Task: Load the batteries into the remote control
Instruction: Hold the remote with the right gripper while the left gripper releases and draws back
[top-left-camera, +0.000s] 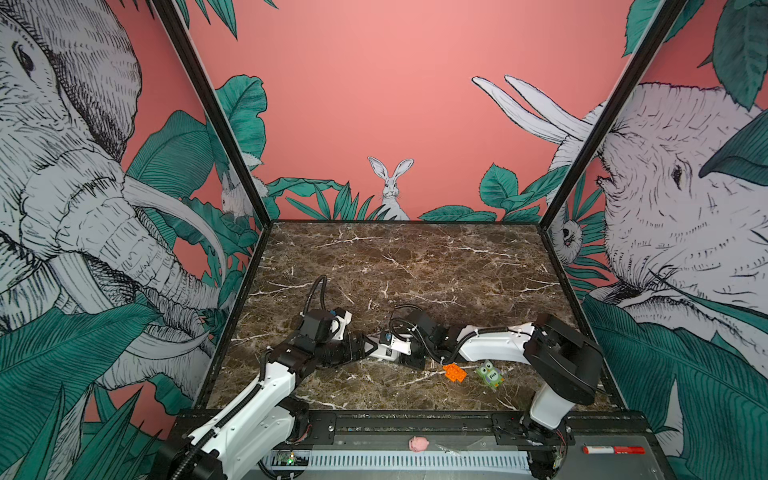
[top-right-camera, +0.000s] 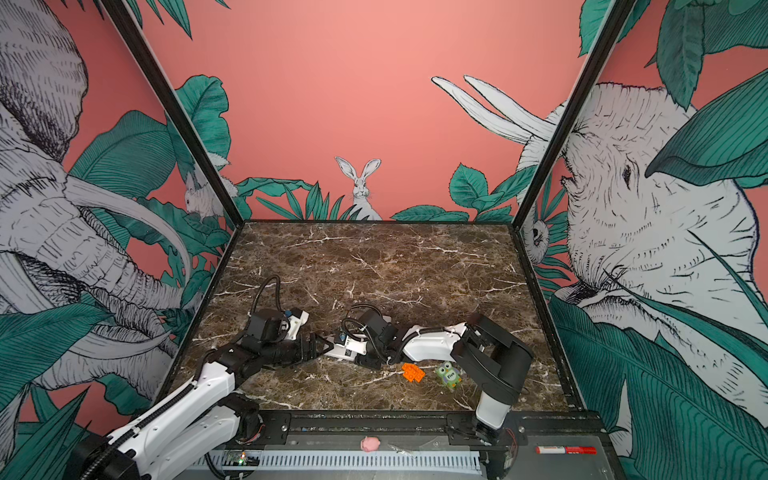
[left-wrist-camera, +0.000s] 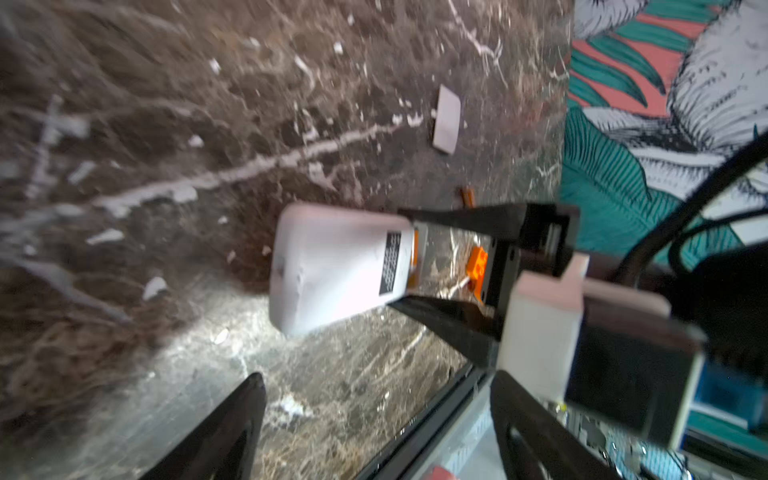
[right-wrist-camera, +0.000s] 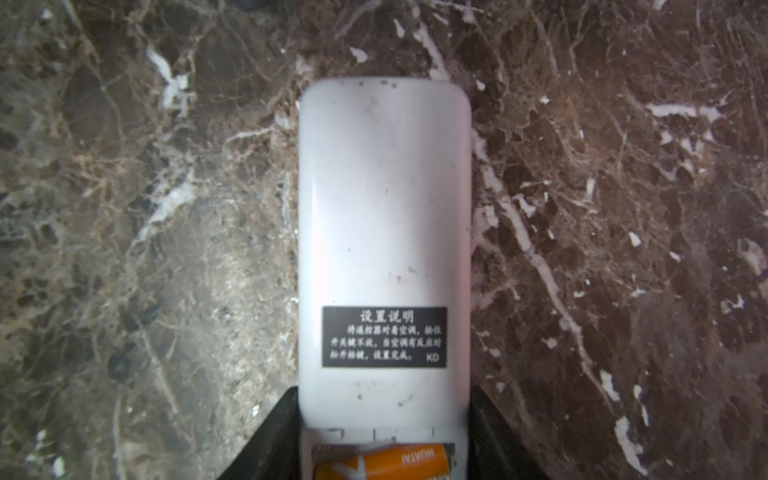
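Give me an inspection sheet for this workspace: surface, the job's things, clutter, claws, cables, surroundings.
Surface: brown marble tabletop, no spills seen.
Job's things: remote control back up, compartment open, one battery lying in it; small orange cylinder, likely the second battery, on the tabletop; white cover lying apart.
Clutter: orange brick and owl toy beside the right arm; pink toy and red marker on the front ledge.
Claws: right claw shut on the remote control's compartment end; left claw open, empty, facing it.
Cables: left arm's hose and right arm's hose loop above the wrists, clear of the job's things.
Surroundings: jungle-print walls, nothing else seen.
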